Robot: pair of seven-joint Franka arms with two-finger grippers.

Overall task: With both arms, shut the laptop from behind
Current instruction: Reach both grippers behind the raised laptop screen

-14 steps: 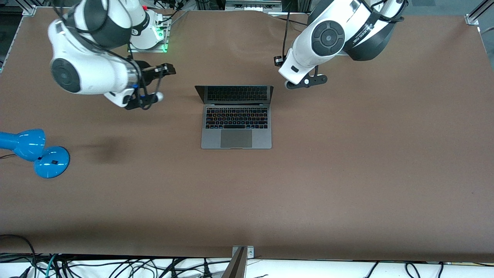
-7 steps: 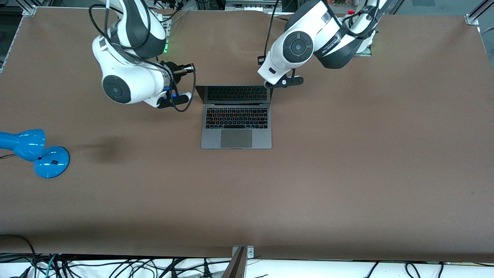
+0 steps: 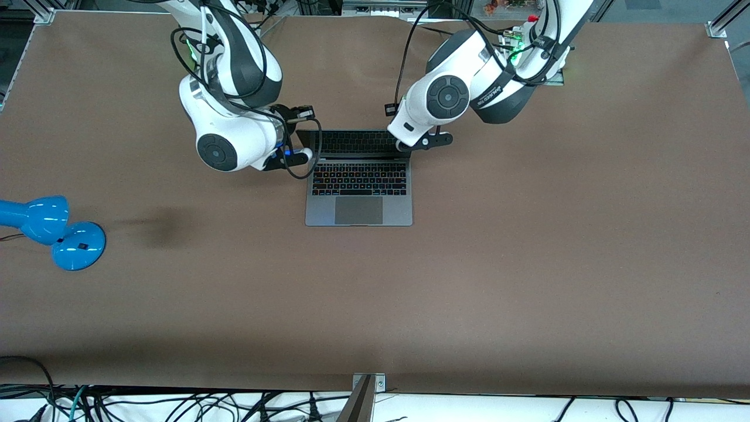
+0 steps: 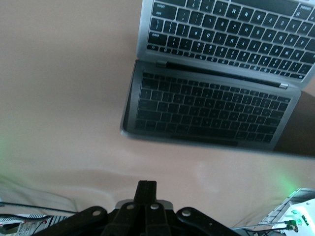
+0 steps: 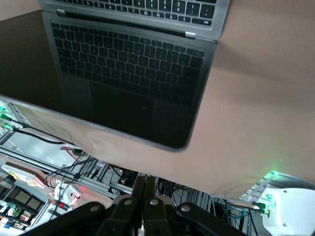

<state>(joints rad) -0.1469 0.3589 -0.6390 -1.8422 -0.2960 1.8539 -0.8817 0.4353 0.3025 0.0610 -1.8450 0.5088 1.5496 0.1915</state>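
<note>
Front view: the laptop [image 3: 358, 179] stands open in the middle of the counter [image 3: 527, 264], its base nearer the camera and its raised lid toward the robots' bases, the hinge line running from one arm's end of the counter to the other. The right gripper [image 3: 293, 153] sits at the lid corner toward the right arm's end, the left gripper [image 3: 417, 142] at the other corner, so each arm is about equally close; a blue lamp [image 3: 53, 231] lies well apart. Left wrist view: the left gripper [image 4: 146, 196] has its jaws pressed together on nothing, short of the lid's top edge, which this view shows clearly. Right wrist view: the right gripper [image 5: 146, 189] likewise has its jaws closed and empty, the dark screen ahead mirroring the keyboard.
</note>
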